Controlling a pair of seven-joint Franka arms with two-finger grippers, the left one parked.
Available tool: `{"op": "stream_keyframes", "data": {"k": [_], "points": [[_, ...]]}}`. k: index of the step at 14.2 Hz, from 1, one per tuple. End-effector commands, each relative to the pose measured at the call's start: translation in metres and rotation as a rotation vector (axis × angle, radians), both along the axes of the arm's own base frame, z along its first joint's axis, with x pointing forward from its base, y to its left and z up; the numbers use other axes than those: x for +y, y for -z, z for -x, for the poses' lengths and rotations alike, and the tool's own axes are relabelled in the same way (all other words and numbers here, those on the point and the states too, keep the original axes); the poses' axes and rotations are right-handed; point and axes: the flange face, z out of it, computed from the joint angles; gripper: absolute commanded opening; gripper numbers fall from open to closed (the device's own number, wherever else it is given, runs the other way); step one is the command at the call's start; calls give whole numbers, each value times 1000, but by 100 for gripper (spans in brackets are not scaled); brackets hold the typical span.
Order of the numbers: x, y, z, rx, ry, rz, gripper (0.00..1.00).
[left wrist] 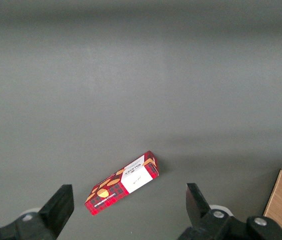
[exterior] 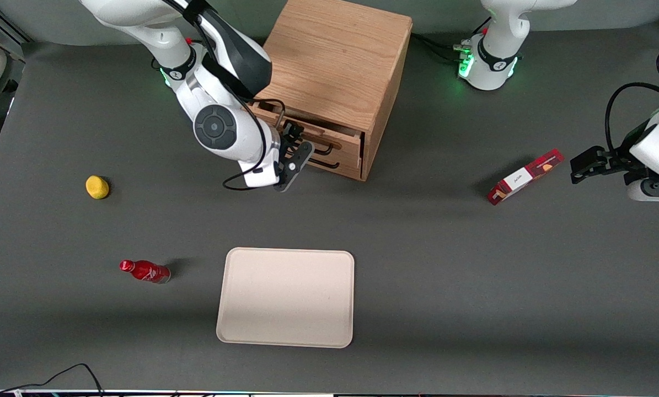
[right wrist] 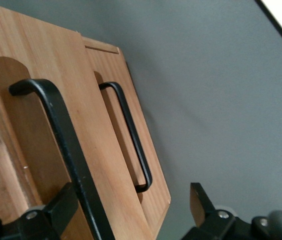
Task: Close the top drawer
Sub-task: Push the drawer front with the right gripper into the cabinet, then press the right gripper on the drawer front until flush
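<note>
The top drawer (exterior: 312,139) of the light oak cabinet (exterior: 337,60) stands partly pulled out from the cabinet's front, toward the front camera. Its front panel sits a little further out than the panel of the lower drawer (exterior: 335,160) under it, so a dark gap shows along its upper edge. To close it, I judge that the push must go straight into the cabinet, away from the front camera, across the long axis of the drawer front.

The gripper (exterior: 295,156) is directly in front of the drawer, at the height of the black wire handle (right wrist: 61,145). The handle runs along the drawer front, and in the right wrist view it passes close by one finger (right wrist: 56,210), which is on the drawer's side of the bar. The other finger (right wrist: 198,202) is out over the grey counter (exterior: 445,264), well apart from the wood. So the gripper is wide open and it holds nothing. I cannot tell if the near finger touches the handle or the wood.

The lower drawer's handle (right wrist: 131,137) is also visible just beside, and the gripper should not catch it. The working right arm is the one beside the cabinet, so the move is short: press the drawer front in until it is level with the lower one.
</note>
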Motion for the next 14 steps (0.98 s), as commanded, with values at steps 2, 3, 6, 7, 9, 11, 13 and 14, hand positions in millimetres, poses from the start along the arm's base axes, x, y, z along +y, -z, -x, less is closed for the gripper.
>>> {"op": "stream_keyframes", "data": {"k": [2,3,6,7,9,11,13,14], "points": [[5,-7,22,6,37,3,100],[5,-6,24,4,37,5,100],[15,-3,37,-4,49,5,100],[17,-2,38,2,67,6,100],[19,-2,41,6,72,-2,100],[19,-2,44,5,70,1,100],[17,-2,41,5,73,2,100],[16,-1,39,9,74,0,100]]}}
